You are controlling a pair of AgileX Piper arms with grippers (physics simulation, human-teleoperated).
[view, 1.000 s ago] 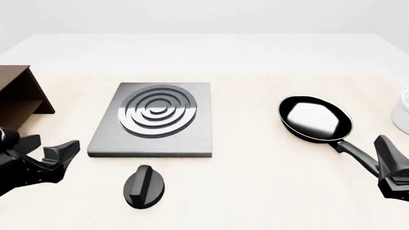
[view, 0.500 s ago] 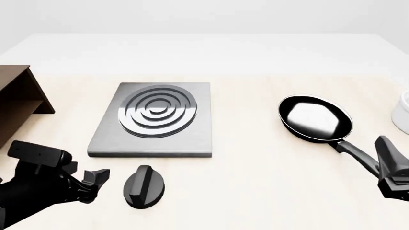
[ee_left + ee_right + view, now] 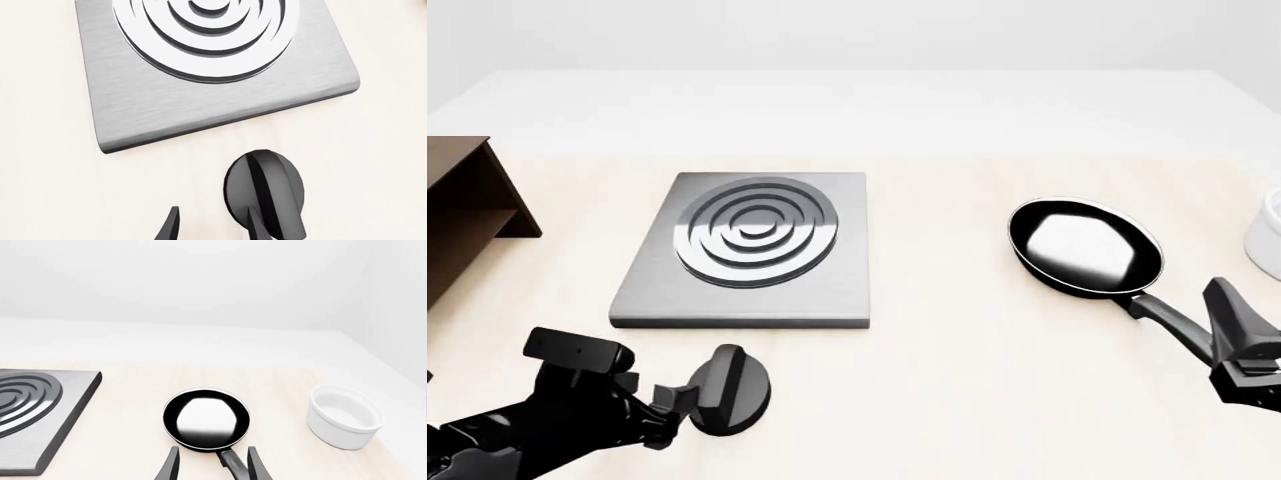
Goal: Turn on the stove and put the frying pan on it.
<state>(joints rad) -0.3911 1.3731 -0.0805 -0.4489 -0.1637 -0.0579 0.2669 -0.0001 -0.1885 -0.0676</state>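
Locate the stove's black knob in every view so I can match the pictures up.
Front view: the black knob lies on the table nearer the camera than the stove slab, with the left gripper at its left edge.
Left wrist view: the knob is low in the frame, below the slab.
Right wrist view: not in it.
Shared landmark: the slab's ringed burner.

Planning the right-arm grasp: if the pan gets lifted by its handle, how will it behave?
The pan will probably sag bowl-first: its round bowl sits far from the long thin handle. The glossy finish looks slippery, so it may twist in the right hand. It looks rigid, unlikely to flex.
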